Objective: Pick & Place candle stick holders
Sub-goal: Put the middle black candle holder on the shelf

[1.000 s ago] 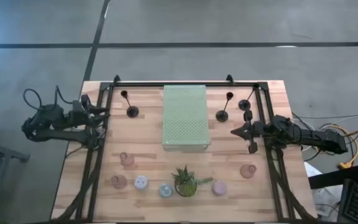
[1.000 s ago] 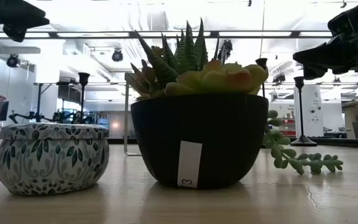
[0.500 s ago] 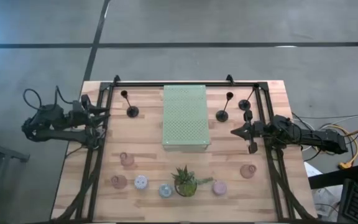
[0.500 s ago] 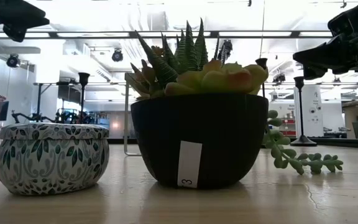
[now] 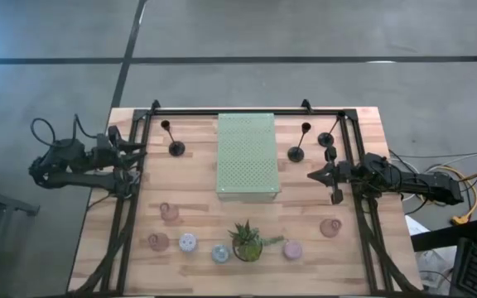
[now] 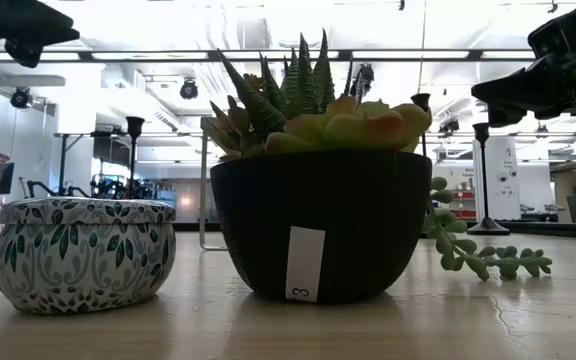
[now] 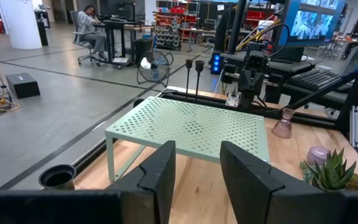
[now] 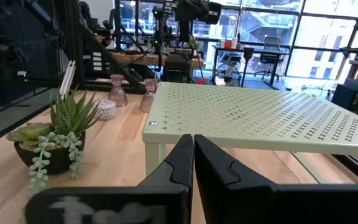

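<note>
- Three black sticks (image 5: pixel 174 139) stand upright near the table's (image 5: pixel 354 257) far edge, flanking the stand (image 5: pixel 248 155).
- Pink holders (image 5: pixel 168 212) and cups (image 5: pixel 188 242) sit near the plant (image 5: pixel 247 240).
- Left gripper (image 7: pixel 196 177) spread; right gripper (image 8: pixel 193 163) pressed together.

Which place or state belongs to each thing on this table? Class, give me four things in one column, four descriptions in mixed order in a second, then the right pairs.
Things
1. left tool
2. right tool
3. perforated stand
4. potted plant

Descriptions
A. fingers shut, at the right side of the table
B. by the table edge closest to the low camera
C. fingers open, at the table's left side
D. pale green, mid-table between the two tools

Pairs: 1-C, 2-A, 3-D, 4-B
</note>
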